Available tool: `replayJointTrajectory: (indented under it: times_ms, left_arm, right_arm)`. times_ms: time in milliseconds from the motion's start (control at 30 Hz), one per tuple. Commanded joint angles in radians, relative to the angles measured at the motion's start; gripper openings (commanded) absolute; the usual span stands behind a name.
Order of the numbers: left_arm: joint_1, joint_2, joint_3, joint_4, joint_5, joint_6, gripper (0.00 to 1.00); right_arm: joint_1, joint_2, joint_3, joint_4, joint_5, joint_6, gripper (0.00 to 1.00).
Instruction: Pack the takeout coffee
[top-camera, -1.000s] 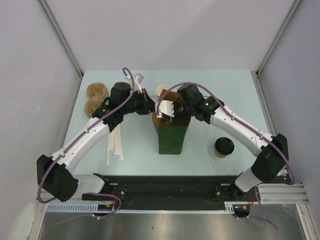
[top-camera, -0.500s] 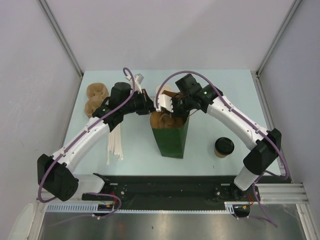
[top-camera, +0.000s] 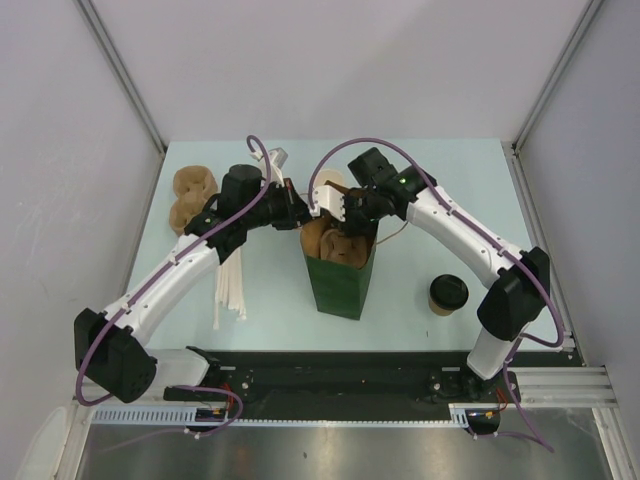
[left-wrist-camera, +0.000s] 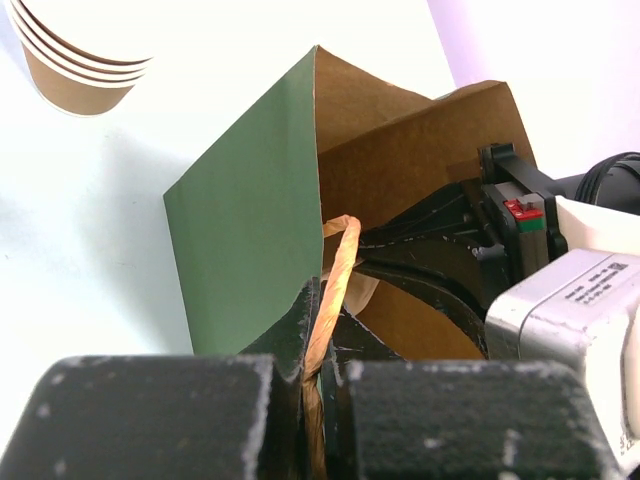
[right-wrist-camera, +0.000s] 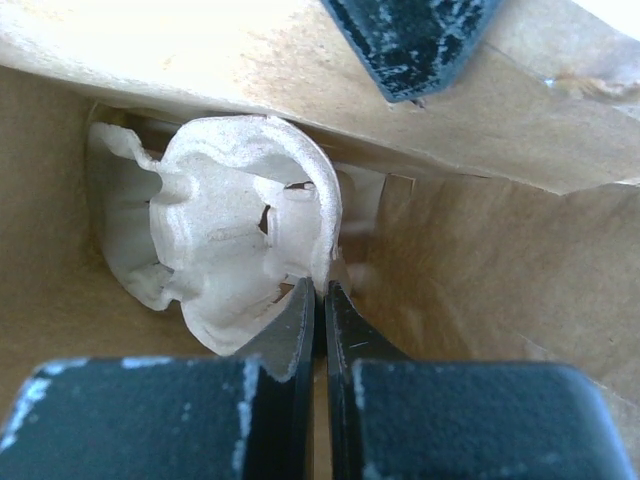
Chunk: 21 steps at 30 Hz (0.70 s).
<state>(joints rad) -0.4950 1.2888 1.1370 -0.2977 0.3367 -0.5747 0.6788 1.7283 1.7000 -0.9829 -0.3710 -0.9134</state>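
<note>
- Top external view, nearest the arm bases: the coffee cup (top-camera: 448, 294), tan paper under a round black plastic lid, stands on the pale table (top-camera: 440, 190) to the right of the bag. It is well apart from both grippers, has not moved in the last second, and is not yet packed.
- Just beyond it, the green bag (top-camera: 340, 288) stands straighter than a second ago, when it leaned away. Its mouth now gapes wider, showing the matte brown kraft lining.
- At the bag's left lip, the left gripper (left-wrist-camera: 320, 335) is clamped tight on the twisted paper handle (left-wrist-camera: 340, 245), a tan cord-like loop. This holds that side of the mouth up.
- Inside the mouth, the right gripper (right-wrist-camera: 320, 300) has pushed further in. Its jaws are pinched shut on the rim of a pulp tray (right-wrist-camera: 225, 250), which is pale, rough and fibrous, with scalloped cup wells, and is held high in the bag.
- My reading: the bag is now upright with the tray being seated, so it is nearly ready, and fetching the coffee is the step left.
- Farthest back stand a stack of nested cups (left-wrist-camera: 85, 55) and spare trays (top-camera: 190, 198) at the left.
</note>
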Motion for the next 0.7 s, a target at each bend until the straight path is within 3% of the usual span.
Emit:
replayJointTrajectory:
  times_ms: [0, 300, 667]
  left_arm:
    - [0.001, -0.04, 0.006, 0.043, -0.016, 0.021, 0.0]
    - [0.001, -0.039, 0.003, 0.038, -0.025, 0.022, 0.0]
    - [-0.001, -0.028, 0.004, 0.038, -0.028, 0.022, 0.0]
  right_arm:
    - [0.011, -0.003, 0.003, 0.012, 0.023, 0.028, 0.07]
    - [0.033, -0.035, 0.038, 0.039, 0.078, 0.074, 0.4]
    - [0.041, -0.078, 0.095, 0.07, 0.089, 0.122, 0.56]
